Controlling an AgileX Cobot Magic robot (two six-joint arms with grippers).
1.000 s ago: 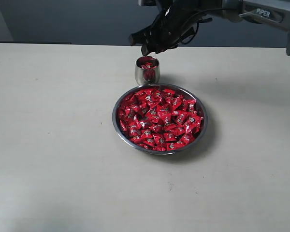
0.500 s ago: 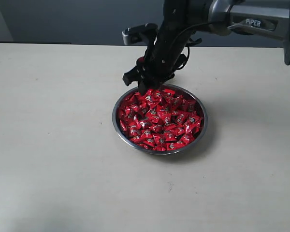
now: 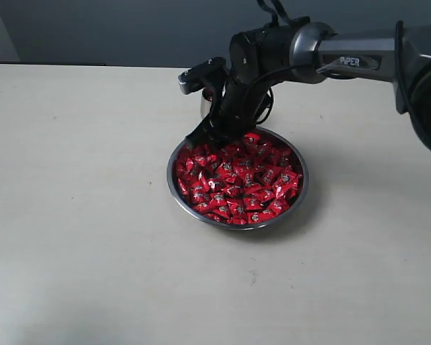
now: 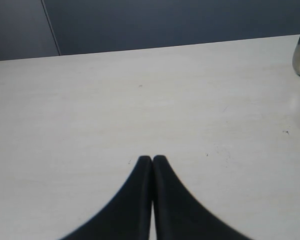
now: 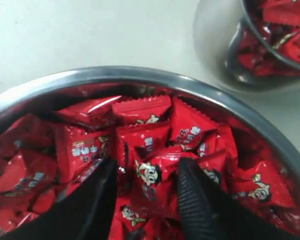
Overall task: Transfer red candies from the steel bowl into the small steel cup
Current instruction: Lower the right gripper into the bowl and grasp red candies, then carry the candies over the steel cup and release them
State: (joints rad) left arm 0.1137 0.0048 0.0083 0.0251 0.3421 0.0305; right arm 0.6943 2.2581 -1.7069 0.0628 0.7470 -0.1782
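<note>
One pale tabletop (image 3: 79, 237) meets a dark wall (image 3: 93, 29); right hand (image 5: 146, 165) spread apart among red candies (image 3: 237, 180), left hand (image 4: 152, 159) together.

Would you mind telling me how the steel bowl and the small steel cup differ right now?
The steel bowl is wide and shallow; the small steel cup is far narrower, with rounded sides. The bowl is heaped with red candies; the cup holds far fewer. The right gripper reaches open-jawed into the bowl, while the cup stands untouched beside it. Both are shiny steel and contain red candies.
</note>
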